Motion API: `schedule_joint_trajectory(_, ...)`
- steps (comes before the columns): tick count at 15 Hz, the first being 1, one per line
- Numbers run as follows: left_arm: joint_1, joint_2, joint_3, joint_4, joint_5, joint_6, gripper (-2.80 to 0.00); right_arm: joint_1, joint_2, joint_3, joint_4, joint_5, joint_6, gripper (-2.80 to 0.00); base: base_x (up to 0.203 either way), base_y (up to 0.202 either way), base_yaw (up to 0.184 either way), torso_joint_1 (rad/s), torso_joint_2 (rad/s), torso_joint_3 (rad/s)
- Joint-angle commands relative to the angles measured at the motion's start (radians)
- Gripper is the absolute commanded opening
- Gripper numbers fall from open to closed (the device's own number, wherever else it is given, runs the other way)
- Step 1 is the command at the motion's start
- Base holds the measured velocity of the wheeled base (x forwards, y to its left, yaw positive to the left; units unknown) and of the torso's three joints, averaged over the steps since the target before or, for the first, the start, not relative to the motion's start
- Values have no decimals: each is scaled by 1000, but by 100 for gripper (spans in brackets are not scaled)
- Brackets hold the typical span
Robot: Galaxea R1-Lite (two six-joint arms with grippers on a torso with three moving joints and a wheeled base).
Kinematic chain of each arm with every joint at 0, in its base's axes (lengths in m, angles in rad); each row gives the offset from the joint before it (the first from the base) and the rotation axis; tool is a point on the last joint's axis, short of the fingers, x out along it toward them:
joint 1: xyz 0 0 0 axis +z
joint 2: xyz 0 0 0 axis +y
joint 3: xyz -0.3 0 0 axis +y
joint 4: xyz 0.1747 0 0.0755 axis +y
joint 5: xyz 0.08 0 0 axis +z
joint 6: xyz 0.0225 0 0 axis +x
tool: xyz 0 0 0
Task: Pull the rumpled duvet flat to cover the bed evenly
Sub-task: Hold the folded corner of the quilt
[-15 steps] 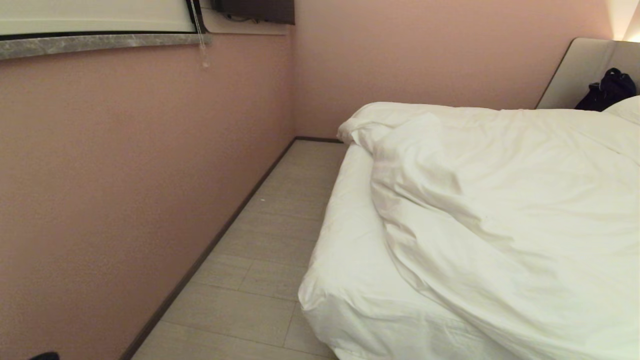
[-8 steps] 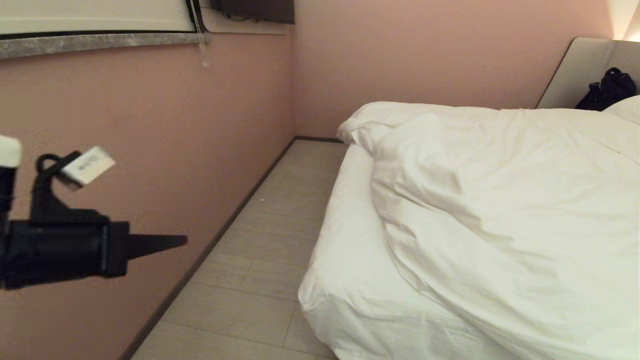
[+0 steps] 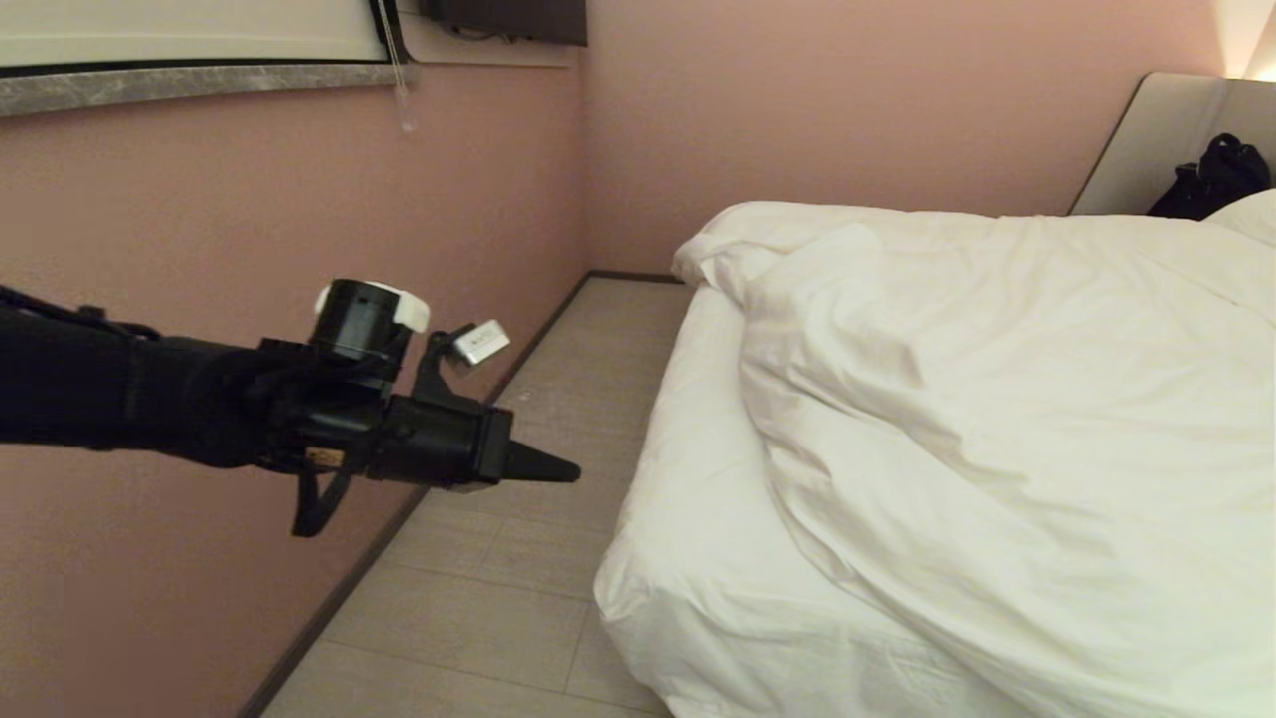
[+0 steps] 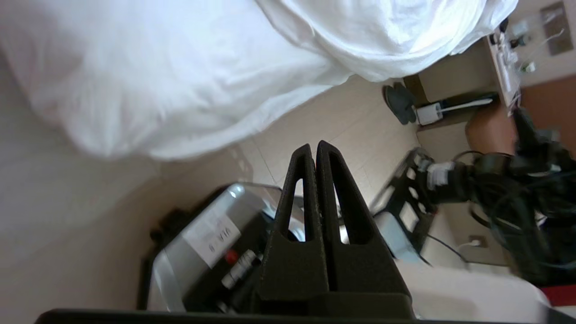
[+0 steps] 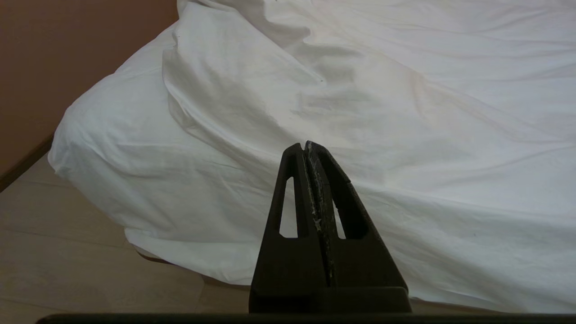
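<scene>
on the far left a pink wall (image 3: 249,219) runs under a grey stone window ledge (image 3: 199,88), a blind cord (image 3: 404,95) dangling from it. out in front of that wall the left end effector (image 3: 558,469) is stretched level over the pale plank floor (image 3: 538,479), pointing toward the bed (image 3: 688,558), fingers pressed together to a single point, nothing between them, short of the mattress edge. moving right, a strip of taut white sheet lies bare along the bed's near side and corner. then the duvet (image 3: 997,419): thick, puffy, plain white, bunched back from that edge, its border running in a slanting fold from the far corner down toward the foot, soft creases all across it, one corner rolled into a lump by the far wall. it covers the middle and right of the bed. far right, a beige headboard (image 3: 1146,140), a dark bag (image 3: 1211,179) against it, a pillow (image 3: 1251,214) just showing. the right end effector (image 5: 310,146) hangs low by the bed's corner, fingers pinched tight on nothing, facing the duvet's creased slope.
</scene>
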Motion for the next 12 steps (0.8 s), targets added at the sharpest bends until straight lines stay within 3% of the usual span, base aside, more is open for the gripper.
schedule_joint_trajectory(1,-28,113,-29,-53,-3,0,-280,0,0,0,0,0,0,-280,0,0,0,0,0,0)
schedule_joint_trajectory(3,-62,191,-63,-132,53,2,-280,-1,0,0,0,0,0,-280,0,0,0,0,0,0)
schedule_joint_trajectory(6,-129,301,-162,-198,227,7,-280,1,0,0,0,0,0,-280,0,0,0,0,0,0)
schedule_joint_trajectory(8,-180,363,-235,-212,308,21,-280,1,0,0,0,0,0,-280,0,0,0,0,0,0)
schedule_joint_trajectory(12,-243,470,-385,-208,387,32,-280,-1,0,0,0,0,0,-280,0,0,0,0,0,0)
